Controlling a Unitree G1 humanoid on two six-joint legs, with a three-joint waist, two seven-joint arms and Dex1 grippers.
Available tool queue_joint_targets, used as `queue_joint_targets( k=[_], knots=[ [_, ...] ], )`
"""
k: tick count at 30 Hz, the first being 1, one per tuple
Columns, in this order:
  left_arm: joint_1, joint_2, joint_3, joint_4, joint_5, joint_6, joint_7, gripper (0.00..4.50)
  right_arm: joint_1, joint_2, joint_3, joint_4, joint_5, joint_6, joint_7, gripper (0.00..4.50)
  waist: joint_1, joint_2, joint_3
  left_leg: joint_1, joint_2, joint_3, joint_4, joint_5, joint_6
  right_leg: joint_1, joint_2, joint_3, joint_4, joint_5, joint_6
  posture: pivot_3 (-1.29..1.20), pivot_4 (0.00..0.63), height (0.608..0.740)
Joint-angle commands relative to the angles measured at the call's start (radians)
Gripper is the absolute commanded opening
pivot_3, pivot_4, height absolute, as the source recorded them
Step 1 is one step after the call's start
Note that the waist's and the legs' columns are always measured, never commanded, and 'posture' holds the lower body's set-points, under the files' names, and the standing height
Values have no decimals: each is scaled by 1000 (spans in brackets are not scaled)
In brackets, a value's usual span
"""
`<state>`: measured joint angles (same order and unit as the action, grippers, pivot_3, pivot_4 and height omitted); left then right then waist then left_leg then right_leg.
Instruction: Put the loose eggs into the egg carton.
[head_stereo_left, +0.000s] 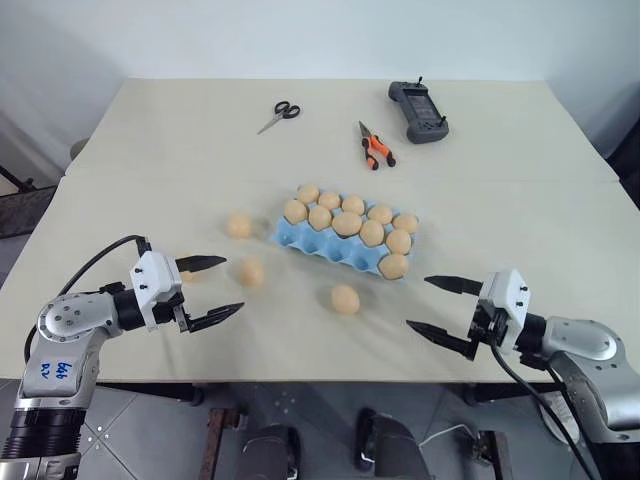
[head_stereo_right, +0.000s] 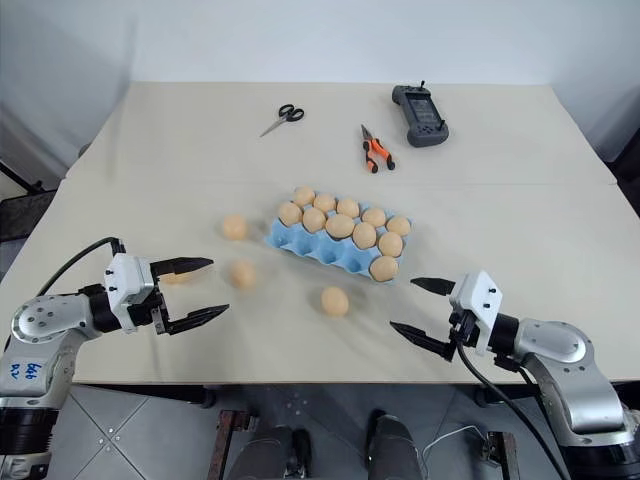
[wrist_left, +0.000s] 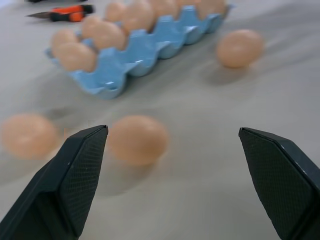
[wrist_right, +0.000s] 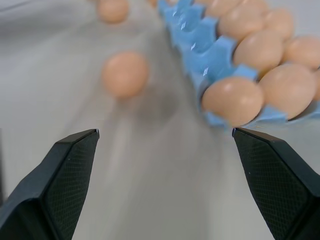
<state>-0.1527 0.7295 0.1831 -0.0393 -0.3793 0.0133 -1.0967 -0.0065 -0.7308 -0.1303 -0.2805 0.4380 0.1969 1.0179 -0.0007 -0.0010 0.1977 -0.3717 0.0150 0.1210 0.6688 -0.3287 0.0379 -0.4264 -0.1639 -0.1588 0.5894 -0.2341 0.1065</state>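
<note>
Evidently both arms are poised low over the pale beige table (head_stereo_left: 520, 230) for a pick. The left gripper (head_stereo_left: 212, 290) and the right gripper (head_stereo_left: 438, 307) each hang just above the near edge with black fingers spread wide and nothing between them, aimed inward at the work. The light blue moulded egg carton (head_stereo_left: 318, 248) lies mid-table, its long axis running diagonally from far-left to near-right; its far cups hold tan eggs, while the near row looks mostly empty, probably so the remaining ones can go there. Four smooth tan-orange loose eggs (head_stereo_left: 345, 299) lie on the table: one in front of the carton, two (head_stereo_left: 250, 271) near the left gripper, one (head_stereo_left: 239, 225) just left of the carton. The eggs' own long axes I cannot tell.
</note>
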Motion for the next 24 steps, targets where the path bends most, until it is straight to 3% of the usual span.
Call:
queue_joint_targets(
  k=[1, 13, 20, 24],
  knots=[
    [-5, 15, -19, -6, 4, -64, -54, 4467, -22, 14, 40, -58, -17, 1, -21, 4500, -4, 0, 0, 0, 0, 0, 0, 0, 0, 0, 0, 0, 0, 0, 0, 0, 150, 740],
    [15, 29, 32, 58, -3, -81, -44, 4467, -274, 214, 315, 9, -126, 139, -157, 4500, -3, 0, 0, -1, 1, 0, 7, 0, -1, -1, -1, 0, 3, 1, -3, 0, 150, 740],
    [92, 26, 61, -5, -19, -67, -11, 4467, -332, 258, 395, 134, -226, 126, -188, 4500, -3, 0, 0, -4, 2, 0, 11, -4, 2, -2, 0, -1, 3, 2, -2, 0, 150, 740],
    [118, 21, 62, -34, -25, -56, 4, 4500, -341, 291, 401, 179, -234, 94, -178, 3575, -4, 0, 0, -4, 2, 0, 11, -5, 2, -2, 0, -1, 2, 2, -1, 0, 150, 740]
  ],
)
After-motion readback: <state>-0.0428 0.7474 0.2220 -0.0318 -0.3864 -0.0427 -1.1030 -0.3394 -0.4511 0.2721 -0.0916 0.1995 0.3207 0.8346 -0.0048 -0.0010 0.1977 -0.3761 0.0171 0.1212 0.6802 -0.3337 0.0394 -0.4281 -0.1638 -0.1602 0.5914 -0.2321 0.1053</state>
